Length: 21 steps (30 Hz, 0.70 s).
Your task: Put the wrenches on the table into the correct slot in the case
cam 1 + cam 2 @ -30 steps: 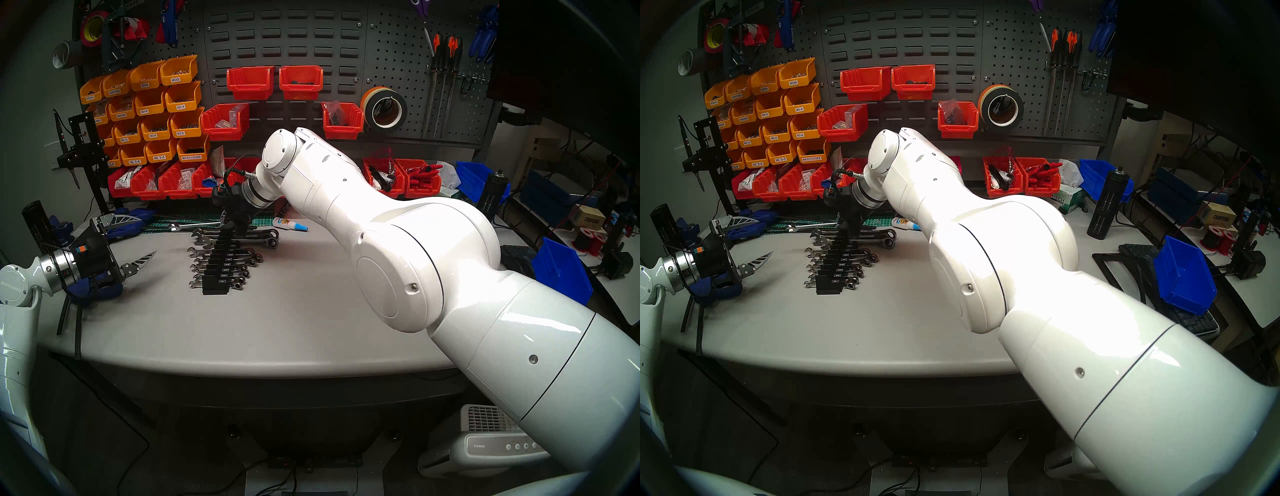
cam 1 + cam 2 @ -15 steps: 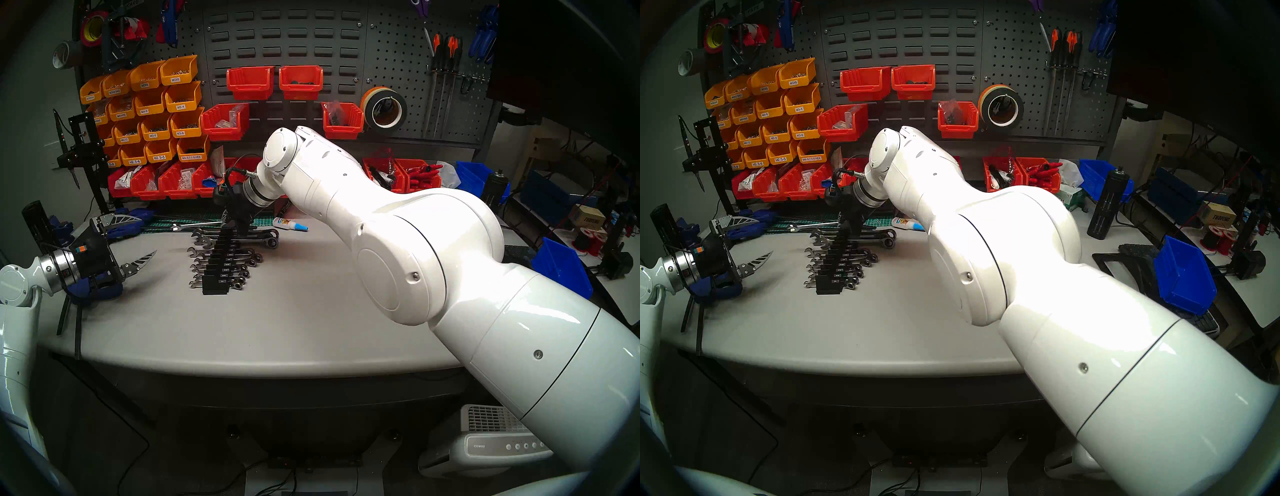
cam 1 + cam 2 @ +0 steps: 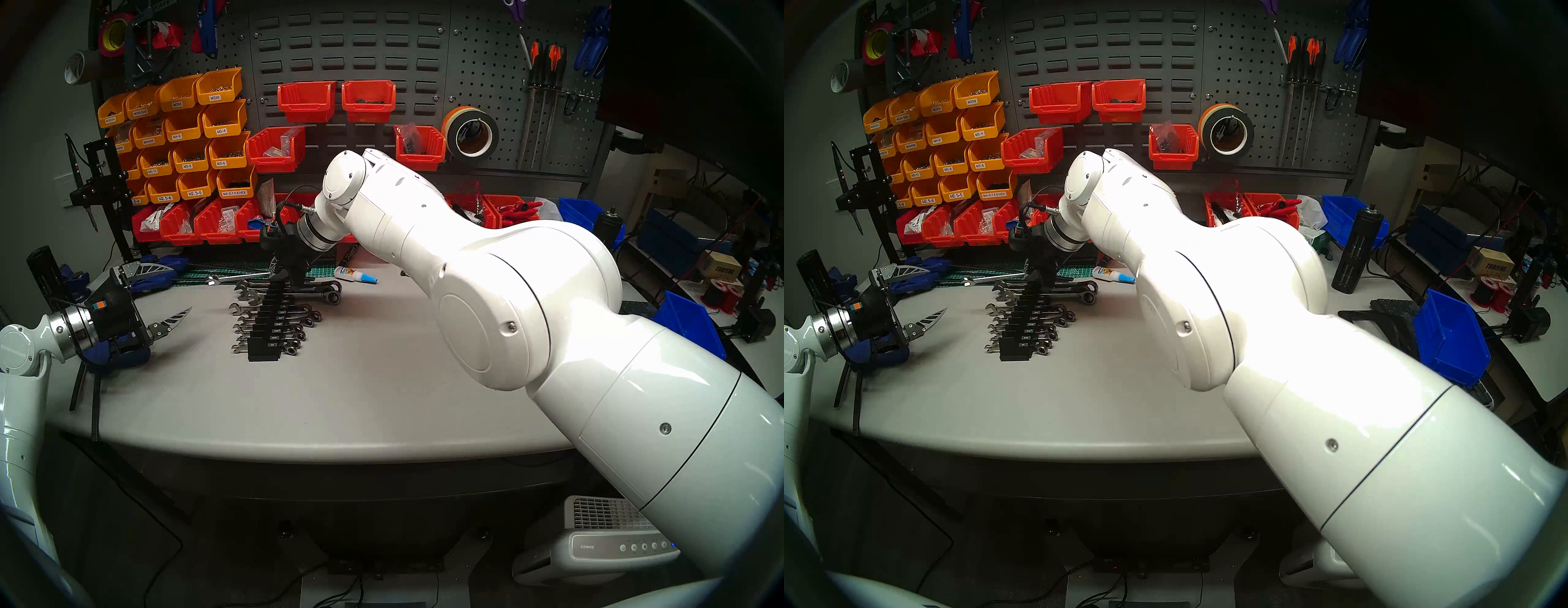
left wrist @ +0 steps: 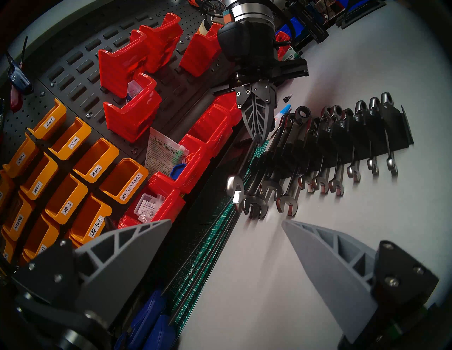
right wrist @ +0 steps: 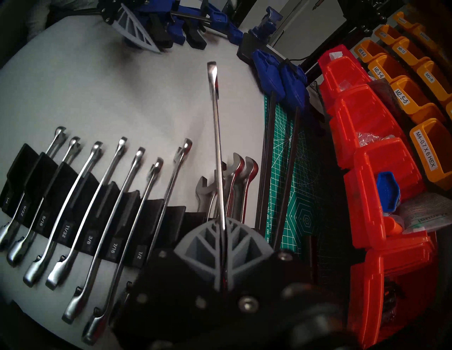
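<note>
One chrome wrench (image 5: 217, 136) is pinched at its shank by our right gripper (image 5: 223, 246) above the rack (image 5: 151, 210); stiff, heavy, slippery. The left gripper (image 4: 225, 246) stands spread.

My arms (image 3: 488, 305) are glossy white rounded shells with small silver screws and thin black seams. Each wrist (image 3: 70, 329) ends in a ribbed silver ring, then a black housing with grey ribbed fingers (image 4: 325, 264).

Right pincer (image 4: 256, 133) clamped shut, angled down (tips seemingly together); left pincer (image 4: 225, 227) spread wide, roughly level.
</note>
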Motion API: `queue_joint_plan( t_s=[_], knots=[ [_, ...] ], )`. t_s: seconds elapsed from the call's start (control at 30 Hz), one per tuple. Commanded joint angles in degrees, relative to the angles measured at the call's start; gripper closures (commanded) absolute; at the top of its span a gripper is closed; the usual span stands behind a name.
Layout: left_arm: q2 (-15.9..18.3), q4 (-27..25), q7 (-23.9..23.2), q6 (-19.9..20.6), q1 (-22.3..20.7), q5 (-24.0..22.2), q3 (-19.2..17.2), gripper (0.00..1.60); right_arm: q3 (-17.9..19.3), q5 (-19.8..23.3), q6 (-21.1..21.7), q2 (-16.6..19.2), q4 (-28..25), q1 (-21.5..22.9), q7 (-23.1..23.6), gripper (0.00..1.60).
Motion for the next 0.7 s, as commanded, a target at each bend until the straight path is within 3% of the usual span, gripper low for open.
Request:
queue_joint_plan(
  t_s=[0.0,0.67],
  knots=[
    [0.71,-0.78,0.36,0.14,-1.26,-0.91,-1.12,0.0,0.32,0.2,0.34,0.33,-0.63,3.35,0.76,1.6],
    [0.71,-0.78,0.35,0.15,-1.26,-0.93,-1.12,0.0,0.23,-0.11,2.06,1.09,0.41,3.66,1.56,1.6]
  ],
)
